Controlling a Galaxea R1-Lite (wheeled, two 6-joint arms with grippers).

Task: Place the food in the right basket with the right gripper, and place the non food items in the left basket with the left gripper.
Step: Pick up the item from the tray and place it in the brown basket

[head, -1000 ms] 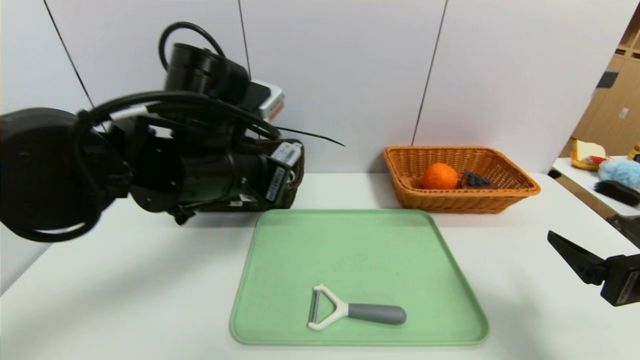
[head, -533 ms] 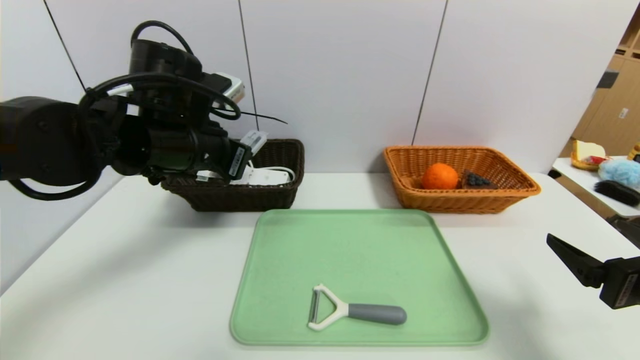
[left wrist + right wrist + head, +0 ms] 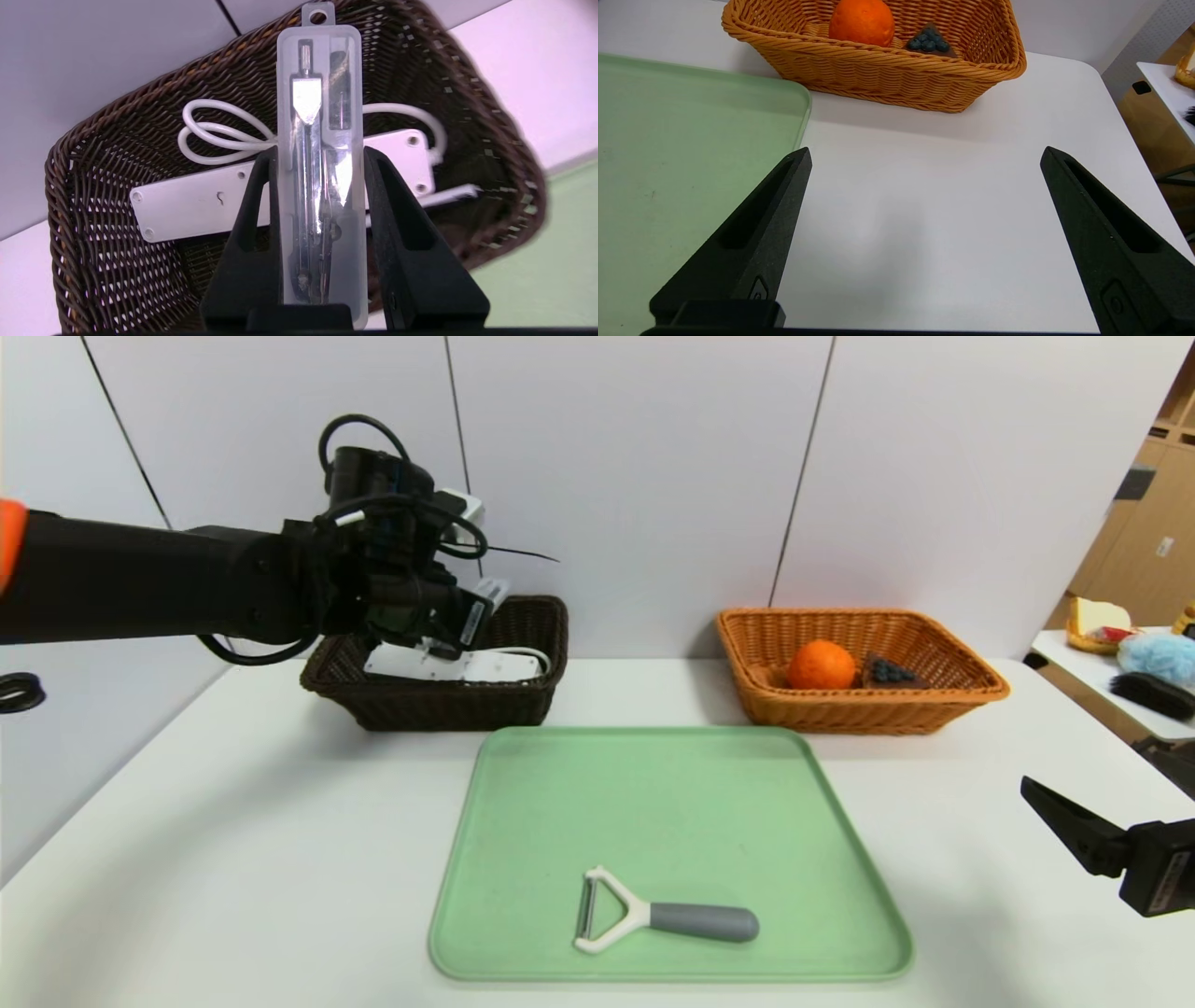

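Left gripper hangs over the dark brown left basket, fingers pinched on the slim grey case. Power strip lies inside. Peeler sits near on the green tray. Right gripper, spread wide with nothing in it, waits at right; orange and cake slice sit in the orange-tan right basket.

Left pincer outstretched, fingers clamped (something between them); right pincer low, spread wide.
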